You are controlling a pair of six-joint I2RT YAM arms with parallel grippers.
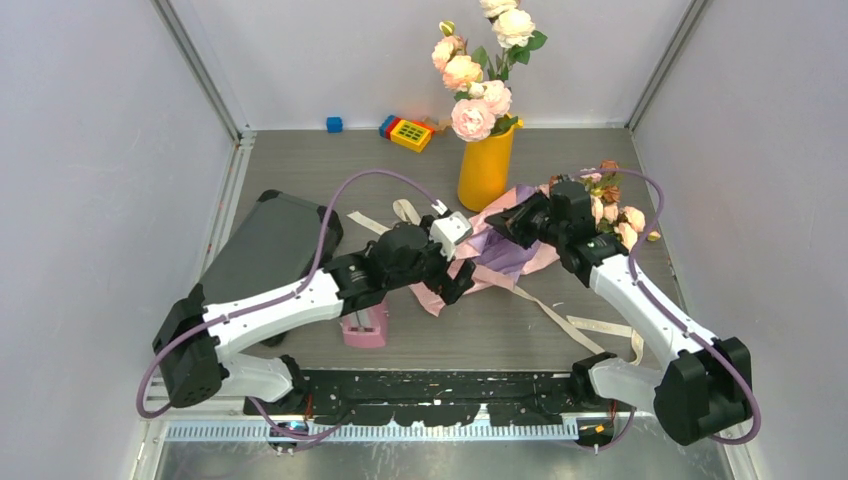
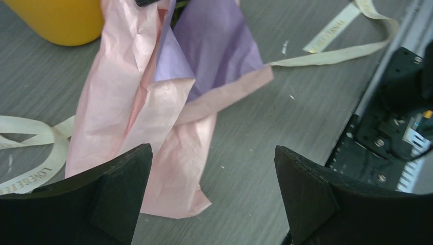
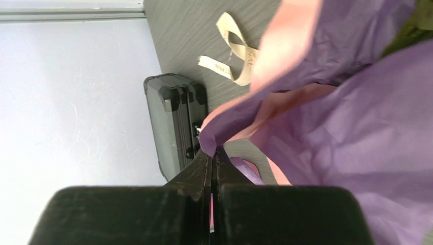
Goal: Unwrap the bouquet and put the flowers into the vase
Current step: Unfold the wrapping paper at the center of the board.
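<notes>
Pinched bouquet paper (image 3: 347, 153), likely light, limp, tearable, by its upper-left edge in clamped right gripper (image 3: 212, 153), with left gripper (image 2: 213, 150) splayed empty.

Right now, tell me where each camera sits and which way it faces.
Top external: above and behind the bases, looking down at the table; both arms show, left claw, right claw.
Left wrist: on the left arm, looking down through its open claw at the bouquet paper and vase.
Right wrist: on the right arm, rolled sideways, looking along its shut claw pinching the paper, toward the black case.
Shared: both wrist views show paper and ribbon.
</notes>
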